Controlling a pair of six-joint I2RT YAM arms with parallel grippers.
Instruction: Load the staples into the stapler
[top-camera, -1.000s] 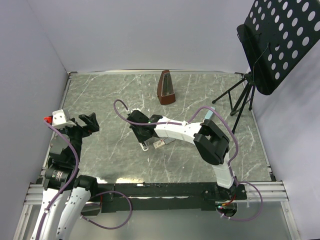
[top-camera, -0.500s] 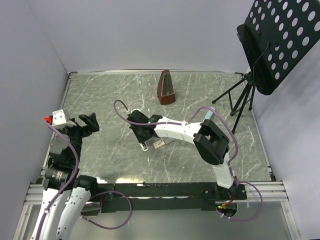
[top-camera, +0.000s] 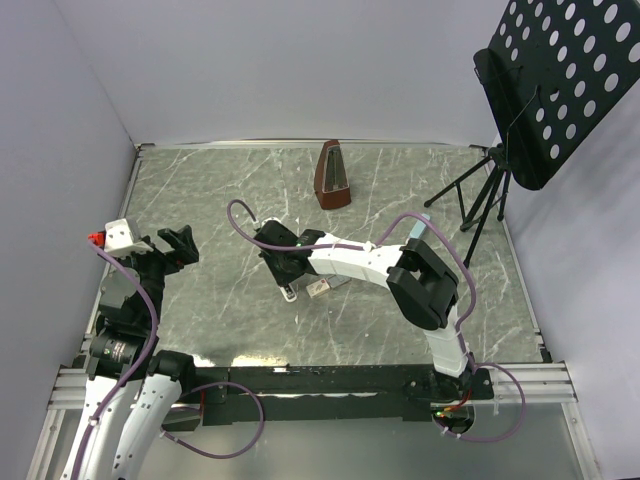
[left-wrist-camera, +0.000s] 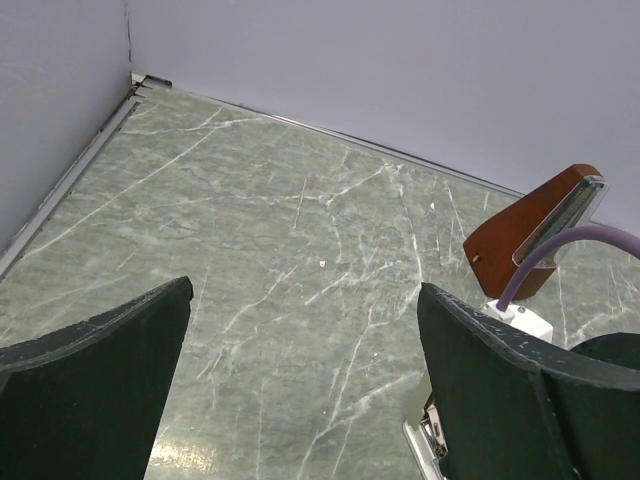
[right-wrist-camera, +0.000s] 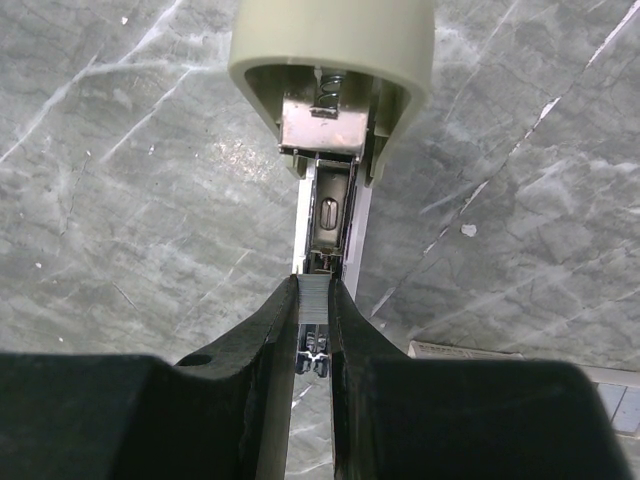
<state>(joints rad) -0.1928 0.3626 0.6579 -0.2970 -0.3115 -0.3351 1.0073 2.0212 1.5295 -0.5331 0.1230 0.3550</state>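
Observation:
The stapler (right-wrist-camera: 333, 205) lies open on the marble table, its grey-green top cover (right-wrist-camera: 330, 60) swung up and the metal channel bare. My right gripper (right-wrist-camera: 313, 292) is shut on a short grey strip of staples (right-wrist-camera: 313, 298), held at the near end of that channel. The cream staples box (right-wrist-camera: 455, 350) lies just to the right on the table. From above, the right gripper (top-camera: 288, 268) hangs over the stapler (top-camera: 290, 292), with the box (top-camera: 318, 288) beside it. My left gripper (top-camera: 170, 248) stays open at the left, holding nothing; a metal tip of the stapler (left-wrist-camera: 428, 440) shows past its right finger.
A brown metronome (top-camera: 333, 176) stands at the back middle of the table. A black perforated music stand (top-camera: 555, 80) on a tripod (top-camera: 480, 200) occupies the back right corner. Grey walls border the table at left and back.

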